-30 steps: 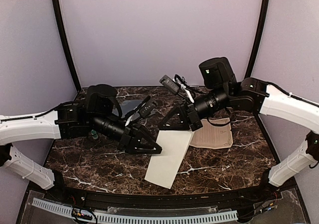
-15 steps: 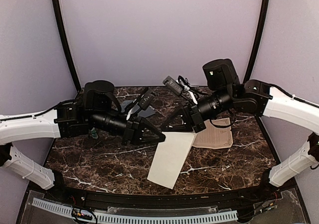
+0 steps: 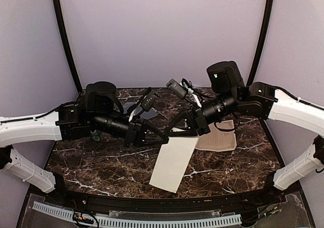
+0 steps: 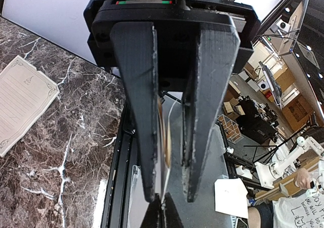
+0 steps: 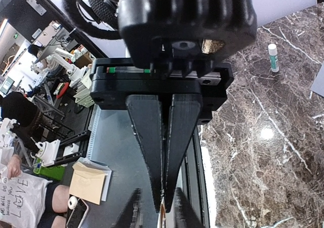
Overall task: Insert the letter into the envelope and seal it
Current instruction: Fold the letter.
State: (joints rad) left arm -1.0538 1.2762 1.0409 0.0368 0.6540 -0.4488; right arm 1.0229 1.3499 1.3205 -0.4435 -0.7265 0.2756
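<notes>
Left gripper [image 3: 164,139] clamped on pale rectangular paper [image 3: 174,162], perhaps the envelope, right gripper [image 3: 173,132] jaws nearly together at its top edge, cream bordered letter [image 3: 223,139] flat on dark marble table [image 3: 91,162].

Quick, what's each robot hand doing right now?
Left gripper: closed, pinching the envelope by its edge.
Right gripper: looks closed on the envelope's edge too.

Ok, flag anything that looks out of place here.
The left hand and right hand pinch a plain pale sheet in the air, hanging askew. It looks like neither the bordered letter, flat on the table, nor the grey-blue envelope at the back left.
</notes>
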